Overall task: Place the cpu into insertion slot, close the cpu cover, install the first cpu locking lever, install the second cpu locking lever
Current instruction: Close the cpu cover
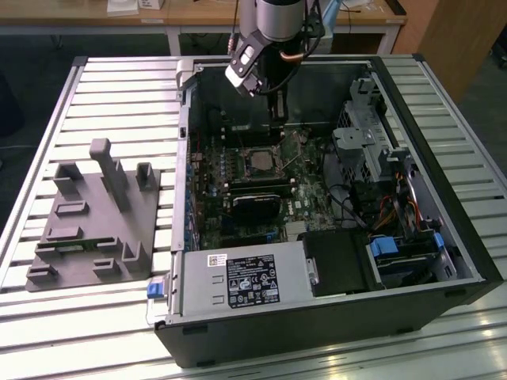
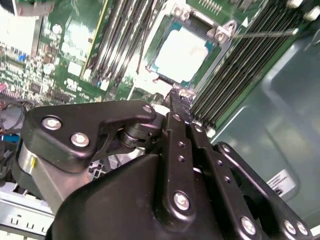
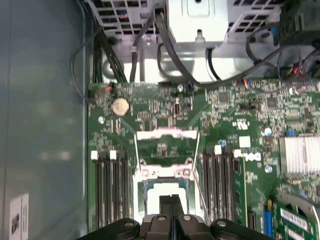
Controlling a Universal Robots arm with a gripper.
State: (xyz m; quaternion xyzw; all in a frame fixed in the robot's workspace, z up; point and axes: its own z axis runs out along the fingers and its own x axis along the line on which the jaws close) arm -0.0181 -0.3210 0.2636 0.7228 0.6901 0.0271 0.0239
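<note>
A slatted metal worktop (image 1: 119, 87) is carrying an open black computer case (image 1: 444, 237) lying on its side. A grey moulded fixture (image 1: 95, 214) is sitting beside the case, toward the exterior view's left. Wooden desks (image 1: 198, 12) are standing behind, at the edge of the room.

The robot arm (image 1: 277, 20) is reaching down into the case, over a green circuit board (image 3: 150, 115). In the first wrist view, the insertion slot (image 3: 165, 172) is sitting between rows of long black memory slots (image 3: 107, 185). The cpu (image 2: 182, 52) is lying flat inside the slot, its pale face catching the light.

The cpu cover (image 3: 167, 134) is standing open, swung back away from the slot (green board is showing through its square window). Two thin wire locking levers (image 3: 135, 152) are running along either side of the open cover.

The end effector (image 3: 171, 200) is hanging just over the near edge of the slot. Its two black fingers (image 2: 172, 107) are pressing together with no gap and gripping nothing. Whether the tips are touching the slot's frame cannot be told.
</note>
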